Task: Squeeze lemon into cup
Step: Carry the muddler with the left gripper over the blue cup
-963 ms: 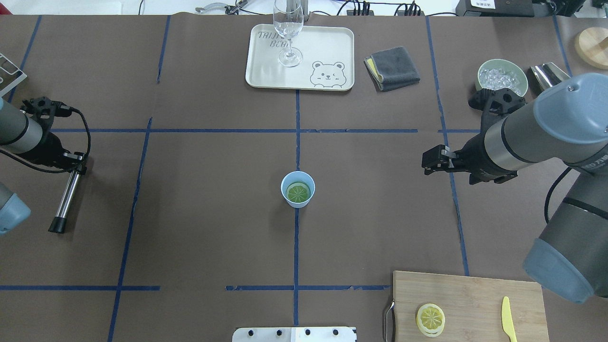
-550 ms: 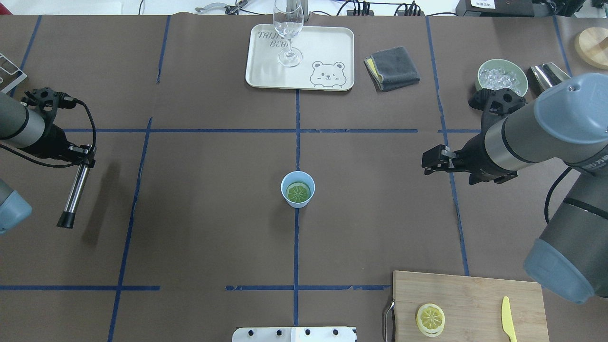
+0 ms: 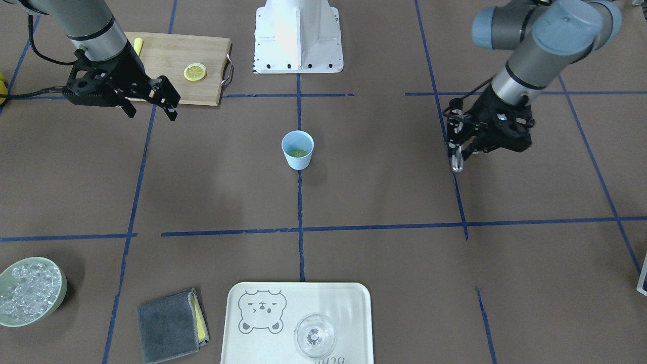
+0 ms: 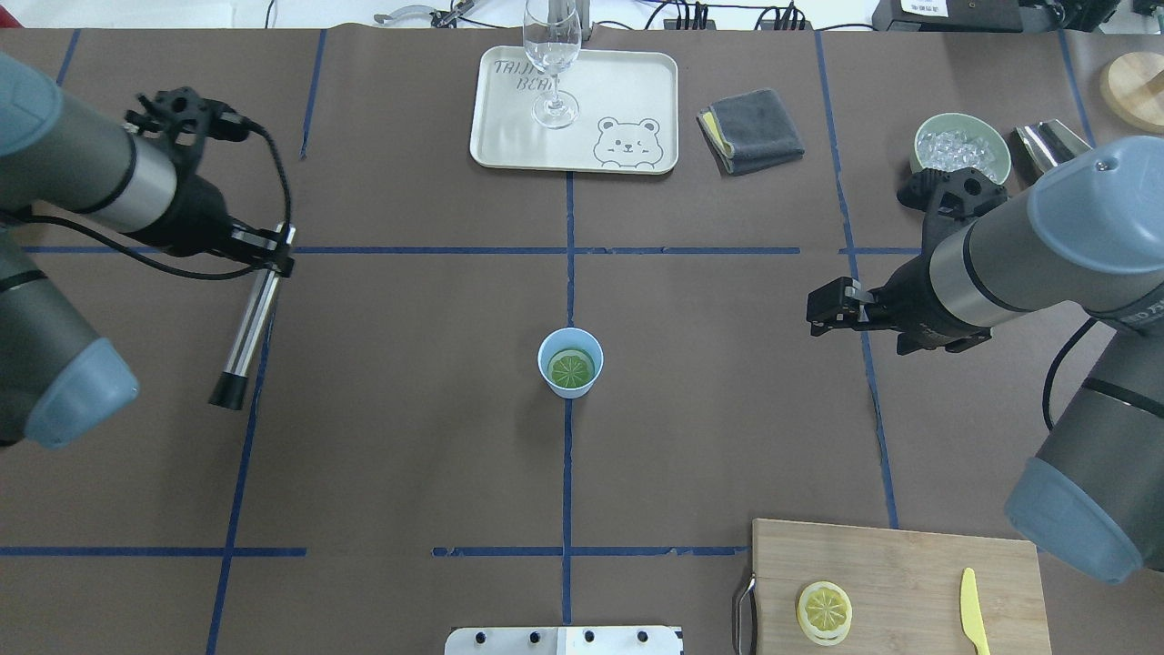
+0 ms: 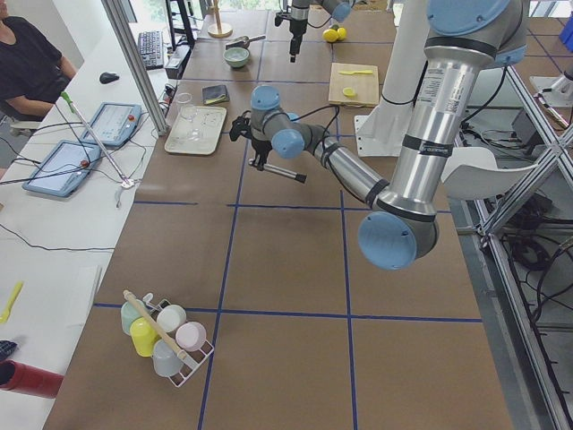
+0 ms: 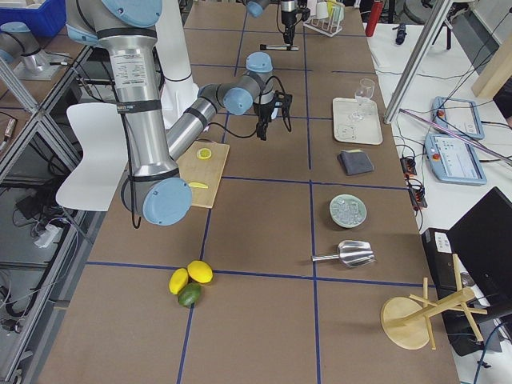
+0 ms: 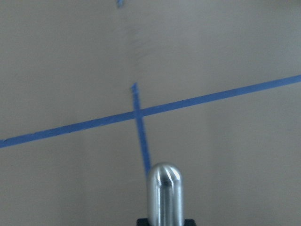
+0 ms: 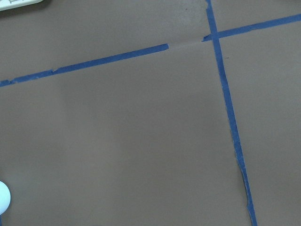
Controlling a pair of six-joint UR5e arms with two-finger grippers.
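Note:
The light-blue cup (image 4: pixel 570 346) stands at the table's middle, and a lemon slice (image 4: pixel 571 368) lies flat inside it, looking greenish. The cup also shows in the front view (image 3: pixel 297 154). A second lemon slice (image 4: pixel 825 609) lies on the wooden cutting board (image 4: pixel 909 564). My left gripper (image 4: pixel 268 253) is shut on a steel rod with a black tip (image 4: pixel 244 332), held above the table far to the left of the cup. My right gripper (image 3: pixel 150 107) is open and empty, hovering to the right of the cup (image 4: pixel 816 314).
A yellow knife (image 4: pixel 973 611) lies on the board. A cream tray (image 4: pixel 627 91) with a clear wine glass (image 4: pixel 552 55) is at the far edge, with a grey cloth (image 4: pixel 751 130), a green bowl of ice (image 4: pixel 962 150) and a metal scoop (image 4: pixel 1050 146) to its right.
My left arm has carried the steel rod toward the far side and to the right, closer to the cup's side of the table. My right arm has not moved.

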